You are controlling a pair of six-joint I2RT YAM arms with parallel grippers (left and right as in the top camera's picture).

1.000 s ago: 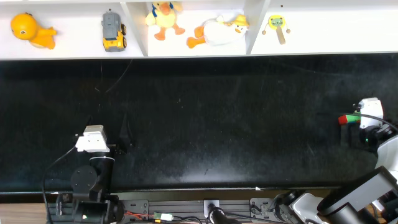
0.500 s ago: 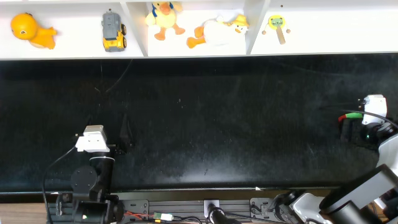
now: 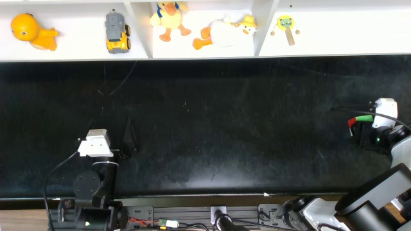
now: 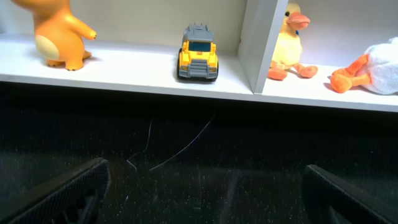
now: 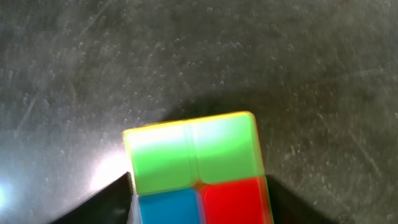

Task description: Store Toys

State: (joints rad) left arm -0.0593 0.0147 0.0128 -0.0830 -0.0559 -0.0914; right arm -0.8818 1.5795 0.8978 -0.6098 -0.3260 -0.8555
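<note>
The right gripper (image 5: pixel 200 202) has its fingers closing on the sides of the colour cube (image 5: pixel 193 155), green face outward. Over the last second the pair has only nudged and turned a little; the grasp is only just closing and the carry has not begun. Just past the cube lies black worktop (image 5: pixel 280 56). The left gripper (image 4: pixel 205 174) has not moved, its fingers wide apart with nothing between them. Far beyond both, the shelf (image 4: pixel 124 68) already holds a toy truck (image 4: pixel 198 52).

Black tabletop (image 3: pixel 205 122), white shelf (image 3: pixel 77 51)
</note>
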